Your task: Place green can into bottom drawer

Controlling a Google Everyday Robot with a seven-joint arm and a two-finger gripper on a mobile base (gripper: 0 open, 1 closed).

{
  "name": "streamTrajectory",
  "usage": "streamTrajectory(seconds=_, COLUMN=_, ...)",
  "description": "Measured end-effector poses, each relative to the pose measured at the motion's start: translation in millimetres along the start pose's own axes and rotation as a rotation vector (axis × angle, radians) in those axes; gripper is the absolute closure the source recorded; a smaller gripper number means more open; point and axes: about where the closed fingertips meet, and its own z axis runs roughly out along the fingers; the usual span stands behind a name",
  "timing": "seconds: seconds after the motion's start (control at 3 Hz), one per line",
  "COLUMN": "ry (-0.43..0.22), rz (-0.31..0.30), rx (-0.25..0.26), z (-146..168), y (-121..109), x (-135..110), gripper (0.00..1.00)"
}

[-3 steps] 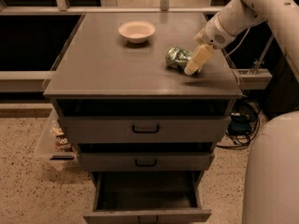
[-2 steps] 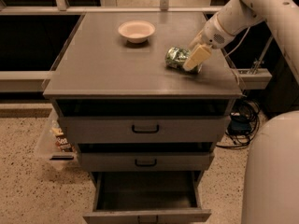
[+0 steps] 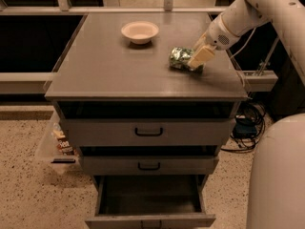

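Observation:
The green can (image 3: 178, 58) lies on its side on the grey cabinet top (image 3: 109, 66), right of centre. My gripper (image 3: 195, 56) is down at the can's right end and closing, with one cream finger (image 3: 201, 57) in front of the can and the other behind it. The can rests on the top and is not lifted. The bottom drawer (image 3: 150, 199) is pulled out at the base of the cabinet, its dark interior showing and nothing visible inside.
A round cream bowl (image 3: 139, 32) stands at the back of the cabinet top. Two shallower drawers with black handles (image 3: 148, 132) sit above the open one. A plastic bin of snacks (image 3: 59, 142) is on the floor to the left, cables to the right.
My gripper has shifted slightly and settled closer around the can's right end. The can and the drawers have not moved.

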Motion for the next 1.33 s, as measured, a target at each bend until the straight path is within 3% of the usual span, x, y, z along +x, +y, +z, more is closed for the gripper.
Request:
streamTrajectory(seconds=0.33, ry=0.0, rz=0.0, rx=0.0, z=0, y=0, x=0, gripper=1.0)
streamTrajectory(seconds=0.67, ry=-0.009, rz=0.008, rx=-0.019, z=0, y=7, x=3, gripper=1.0)
streamTrajectory(seconds=1.0, ry=-0.067, rz=0.044, rx=0.012, z=-36, y=30, x=3, gripper=1.0)
streamTrajectory(seconds=1.33, ry=-0.143, rz=0.099, rx=0.14, z=-108, y=71, x=-12, gripper=1.0)
